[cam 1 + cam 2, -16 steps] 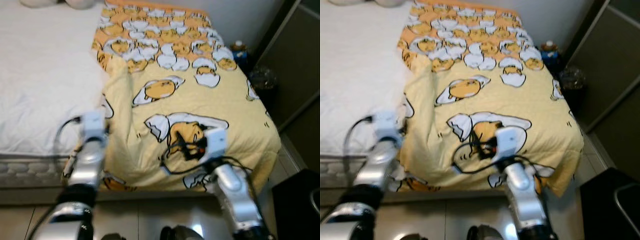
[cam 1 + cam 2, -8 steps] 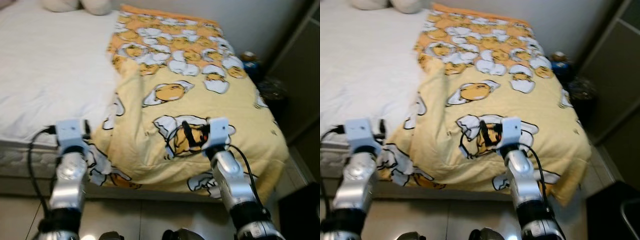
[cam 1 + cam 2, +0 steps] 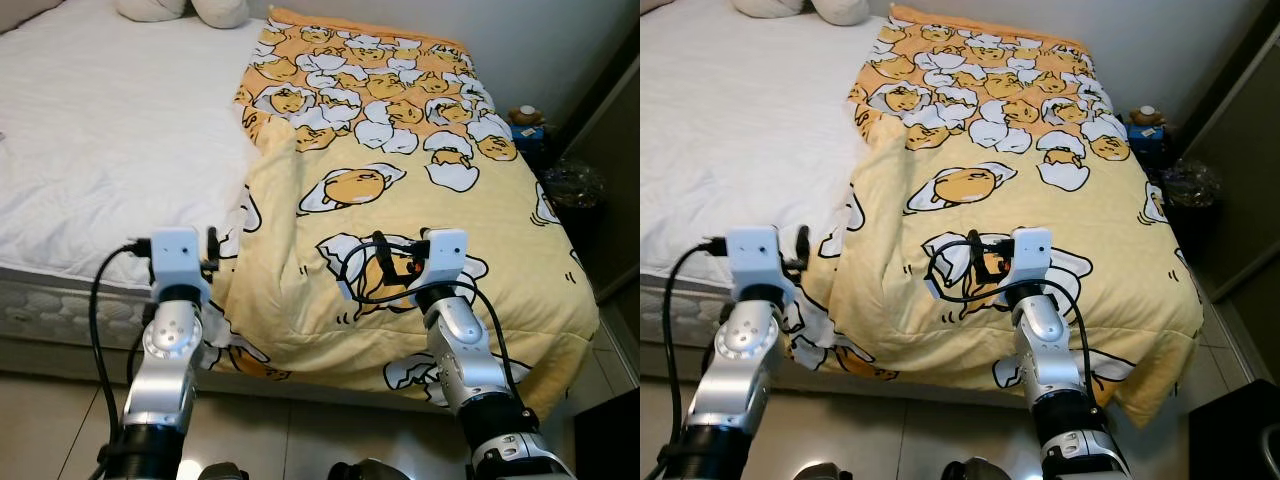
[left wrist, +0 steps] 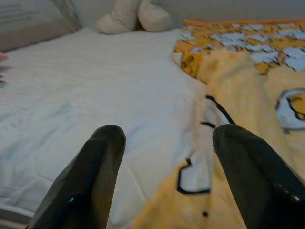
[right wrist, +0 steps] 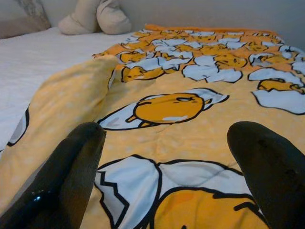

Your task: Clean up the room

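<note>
The yellow blanket [image 3: 400, 200] covers the bed's [image 3: 100, 150] right half, its edge bunched. The left tool [image 4: 164, 176] and right tool [image 5: 167, 176] hover over it, fingers spread, holding nothing.

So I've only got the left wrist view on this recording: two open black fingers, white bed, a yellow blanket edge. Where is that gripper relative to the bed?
Observer: The left gripper hangs at the foot of the bed, just off the folded edge of the yellow blanket, touching nothing.
Operator: And the other arm?
Observer: The right gripper is open above the blanket near the foot end, over a large egg-character print, holding nothing.
Operator: How much of the bed does the blanket cover?
Observer: Only the robot's right half; the white mattress is bare on its left.
Operator: Anything beside the bed?
Observer: Yes, a small blue item with a round top stands on the floor by the far right corner.
</note>
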Robot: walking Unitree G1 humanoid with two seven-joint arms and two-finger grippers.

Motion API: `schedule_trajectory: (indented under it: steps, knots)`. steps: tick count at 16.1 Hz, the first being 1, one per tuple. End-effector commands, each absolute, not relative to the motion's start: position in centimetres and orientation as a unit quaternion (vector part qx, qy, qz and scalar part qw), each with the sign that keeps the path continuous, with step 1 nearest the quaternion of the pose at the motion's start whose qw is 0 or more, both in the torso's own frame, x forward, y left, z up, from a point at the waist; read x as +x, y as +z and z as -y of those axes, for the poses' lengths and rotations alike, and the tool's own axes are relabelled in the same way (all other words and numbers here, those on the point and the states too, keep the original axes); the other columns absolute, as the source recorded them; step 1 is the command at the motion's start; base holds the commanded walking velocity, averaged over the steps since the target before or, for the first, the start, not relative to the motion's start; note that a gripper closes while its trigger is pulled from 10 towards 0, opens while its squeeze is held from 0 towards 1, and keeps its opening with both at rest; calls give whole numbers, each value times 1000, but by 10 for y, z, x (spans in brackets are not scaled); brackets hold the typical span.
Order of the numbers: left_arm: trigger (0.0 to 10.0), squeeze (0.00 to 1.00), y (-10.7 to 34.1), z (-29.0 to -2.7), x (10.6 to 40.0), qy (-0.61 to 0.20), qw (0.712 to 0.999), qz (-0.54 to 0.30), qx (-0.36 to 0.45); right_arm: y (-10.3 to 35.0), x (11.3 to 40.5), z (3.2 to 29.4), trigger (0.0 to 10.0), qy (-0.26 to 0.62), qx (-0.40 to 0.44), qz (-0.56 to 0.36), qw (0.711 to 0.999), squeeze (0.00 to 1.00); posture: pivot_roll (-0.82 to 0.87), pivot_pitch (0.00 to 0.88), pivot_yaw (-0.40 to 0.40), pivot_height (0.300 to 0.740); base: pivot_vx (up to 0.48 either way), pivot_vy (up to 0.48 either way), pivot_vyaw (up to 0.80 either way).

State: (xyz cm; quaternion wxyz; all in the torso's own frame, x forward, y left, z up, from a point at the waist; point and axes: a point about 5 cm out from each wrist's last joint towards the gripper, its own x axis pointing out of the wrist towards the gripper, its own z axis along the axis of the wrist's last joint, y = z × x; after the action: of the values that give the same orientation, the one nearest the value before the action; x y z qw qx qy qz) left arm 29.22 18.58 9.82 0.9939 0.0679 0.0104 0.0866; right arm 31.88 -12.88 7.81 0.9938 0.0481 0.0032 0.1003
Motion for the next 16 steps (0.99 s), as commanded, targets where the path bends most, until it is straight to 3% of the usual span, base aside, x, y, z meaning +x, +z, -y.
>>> schedule_trajectory:
  steps: [1, 3, 9, 13, 16]
  knots:
    - [10000, 0, 100, -184, 290, 79, 995, -9, 52, 81, 322, 135, 10000, 94, 38, 3, 995, 0, 103, 0, -99, 710, 0, 480, 800]
    - [10000, 0, 101, -191, 287, 85, 995, -12, 47, 83, 325, 132, 10000, 94, 43, 6, 995, 0, 126, 0, -97, 710, 0, 480, 772]
    - [10000, 0, 106, -203, 289, 70, 995, -18, 74, 83, 328, 118, 10000, 111, 39, 5, 993, 0, 154, 0, -90, 710, 0, 480, 0]
    - [10000, 0, 109, -197, 294, 57, 996, -11, 74, 84, 330, 111, 10000, 117, 42, 9, 992, 0, 147, 0, -80, 710, 0, 0, 0]
    - [10000, 0, 114, -191, 294, 33, 997, 4, 73, 85, 330, 106, 10000, 116, 52, 11, 992, 0, 137, 0, -55, 710, 467, 0, 0]
